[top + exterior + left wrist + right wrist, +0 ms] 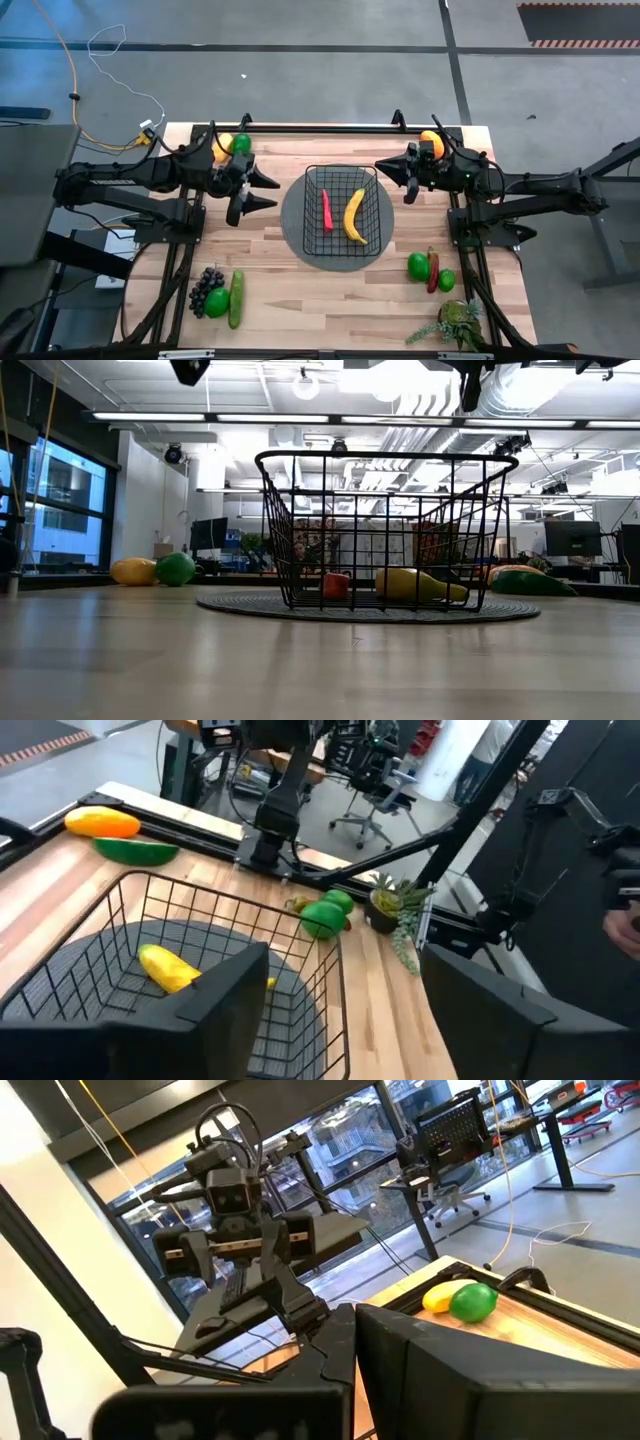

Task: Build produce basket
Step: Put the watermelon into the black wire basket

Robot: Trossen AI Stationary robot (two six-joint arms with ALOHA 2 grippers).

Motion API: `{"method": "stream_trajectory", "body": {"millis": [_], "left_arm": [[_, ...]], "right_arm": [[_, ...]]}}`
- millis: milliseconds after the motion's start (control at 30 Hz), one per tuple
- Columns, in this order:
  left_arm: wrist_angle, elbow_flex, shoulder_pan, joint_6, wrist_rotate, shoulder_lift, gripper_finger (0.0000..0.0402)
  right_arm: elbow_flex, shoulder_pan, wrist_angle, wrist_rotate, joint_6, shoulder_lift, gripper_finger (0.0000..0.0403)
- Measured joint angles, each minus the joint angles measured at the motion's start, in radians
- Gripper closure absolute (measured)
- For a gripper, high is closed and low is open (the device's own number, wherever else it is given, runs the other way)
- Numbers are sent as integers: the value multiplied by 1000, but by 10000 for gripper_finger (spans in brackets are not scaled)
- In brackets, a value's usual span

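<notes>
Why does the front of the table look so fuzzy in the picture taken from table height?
In the low view the near table is out of focus, while the basket farther off is sharp; bright ceiling lights glare behind it. In the high view the lighting is even, with soft shadows.

A robotics lab in an open office — desk monitors (208, 534), office chairs (372, 805), exposed ceiling ducts (520, 385), big windows (65, 500).

Bright overhead lighting, soft shadows, perhaps blurred foreground
</notes>
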Motion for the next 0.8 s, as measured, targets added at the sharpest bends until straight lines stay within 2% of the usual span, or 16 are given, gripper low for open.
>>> {"method": "stream_trajectory", "body": {"millis": [133,200,267,367,433,600,700,800], "left_arm": [[8,0,-1,4,-31,9,137],[22,0,-1,39,-59,7,138],[37,0,1,81,-84,7,139],[74,0,15,143,-108,-5,139],[86,0,30,185,-111,-16,139],[91,0,70,185,-120,-44,139],[90,0,87,167,-122,-52,139],[88,0,88,166,-121,-51,139]], "right_arm": [[3,-1,9,6,50,0,402],[39,-11,-51,21,104,0,402],[112,-29,-233,57,141,5,398],[245,-49,-585,193,155,40,379],[332,-75,-791,243,158,70,358],[470,-163,-1246,255,222,173,272],[474,-211,-1398,271,229,231,216],[431,-263,-1468,307,249,292,171]]}}
